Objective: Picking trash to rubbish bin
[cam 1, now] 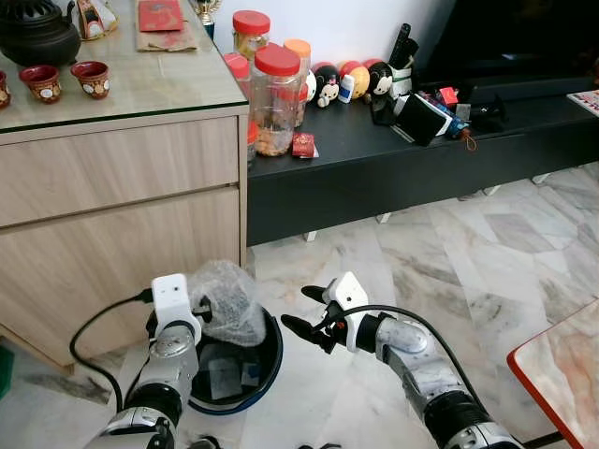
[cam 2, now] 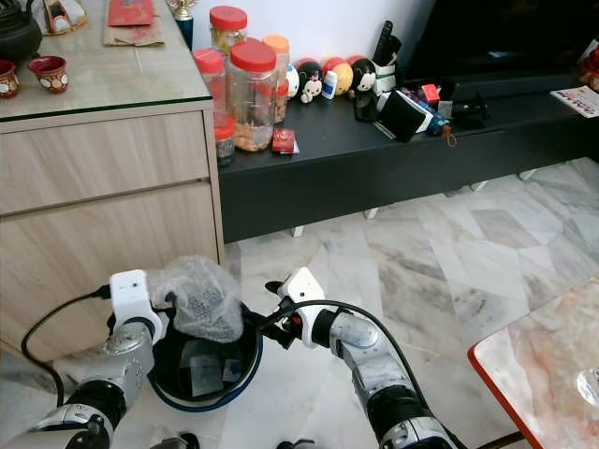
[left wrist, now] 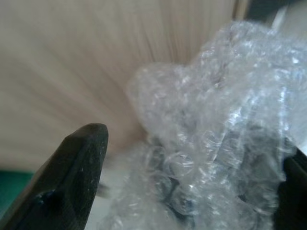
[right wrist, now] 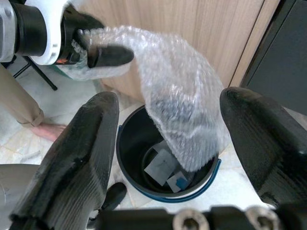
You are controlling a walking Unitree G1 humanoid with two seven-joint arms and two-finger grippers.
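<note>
We have the bubble wrap (cam 1: 227, 301) loose in the left pincer (right wrist: 98, 50), spread open, hanging over the rubbish bin (right wrist: 204, 184) on the floor by the wooden cabinet (cam 1: 112, 215). Risk: the wrap is light and wide, so it may be catching the rim or drifting out on release. The right pincer (cam 1: 307, 313), spread and empty, is hovering just beside the bin; floor beyond it is giving room.

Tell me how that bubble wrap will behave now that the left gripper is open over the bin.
The bubble wrap sags from the left gripper, so it is probably floppy and very light. Dropped, it may drift or catch on the rim of the bin below. Crumpled and springy-looking, it might puff back up rather than settle.
</note>
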